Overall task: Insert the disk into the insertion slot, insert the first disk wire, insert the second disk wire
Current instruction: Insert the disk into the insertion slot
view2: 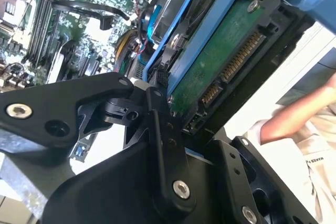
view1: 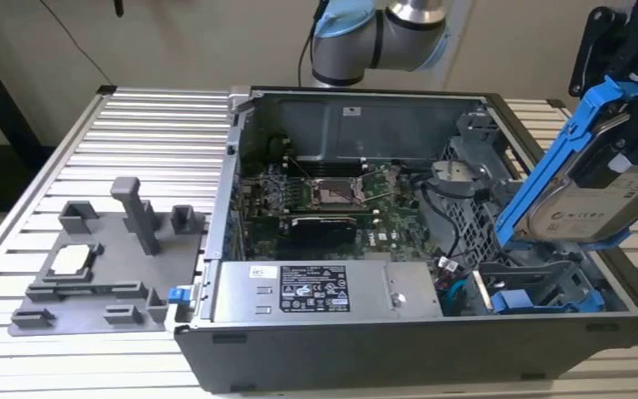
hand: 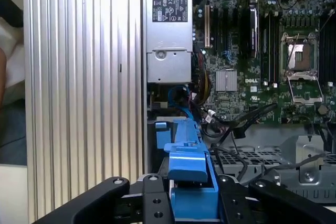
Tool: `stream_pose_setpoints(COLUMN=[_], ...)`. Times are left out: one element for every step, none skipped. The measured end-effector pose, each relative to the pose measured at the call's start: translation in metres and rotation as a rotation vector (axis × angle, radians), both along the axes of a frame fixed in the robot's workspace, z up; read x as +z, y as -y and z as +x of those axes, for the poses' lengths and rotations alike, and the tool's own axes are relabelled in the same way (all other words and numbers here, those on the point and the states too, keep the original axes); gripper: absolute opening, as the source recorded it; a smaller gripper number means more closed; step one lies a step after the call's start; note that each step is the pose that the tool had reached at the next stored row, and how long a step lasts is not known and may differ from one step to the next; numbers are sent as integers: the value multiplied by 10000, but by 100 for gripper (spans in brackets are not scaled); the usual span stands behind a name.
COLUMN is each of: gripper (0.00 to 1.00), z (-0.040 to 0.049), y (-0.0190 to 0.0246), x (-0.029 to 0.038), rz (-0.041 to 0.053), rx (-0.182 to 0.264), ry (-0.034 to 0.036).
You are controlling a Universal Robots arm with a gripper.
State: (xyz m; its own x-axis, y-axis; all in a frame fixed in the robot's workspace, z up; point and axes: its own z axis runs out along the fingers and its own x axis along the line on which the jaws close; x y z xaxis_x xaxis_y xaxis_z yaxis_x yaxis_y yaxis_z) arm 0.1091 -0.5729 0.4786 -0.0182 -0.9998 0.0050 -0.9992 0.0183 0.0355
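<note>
Gripper [hand: 191,200] is clamped on the disk [view1: 587,209], holding it tilted just above the insertion slot [view1: 530,283] at the exterior view's right. The open case [view1: 408,353] holds a motherboard [view1: 319,195] and a power-supply box [view1: 308,291]

The exterior view stood off the arm and looked down at a slant over the table [view1: 130,116] into the open computer case [view1: 408,353], with the end effector [view1: 626,158] high at the exterior view's right. The first wrist view rode close behind the end effector, facing down past the blue bracket [hand: 191,182] onto the motherboard [hand: 247,77]. The second wrist view sat right against the end effector's black links [view2: 163,145], facing along the disk [view2: 220,61]. All three shared the motherboard; the exterior and first wrist views shared the table.
</note>
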Motion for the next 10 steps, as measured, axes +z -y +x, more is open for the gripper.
stream_pose_setpoints(gripper=[33, 33, 33, 33, 33, 33, 33, 33, 33, 33], z=[1, 2, 2, 3, 3, 4, 5, 5, 6, 6], y=[0, 0, 0, 0, 0, 0, 0, 0, 0, 0], x=[-9, -17, -27, -35, -44, -54, -63, -75, -84, -94], rz=[0, 0, 1, 0, 0, -1, -1, 0, 0, 0], rx=[0, 0, 0, 0, 0, 0, 1, 0, 0, 0], ry=[0, 0, 0, 0, 0, 0, 0, 0, 0, 0])
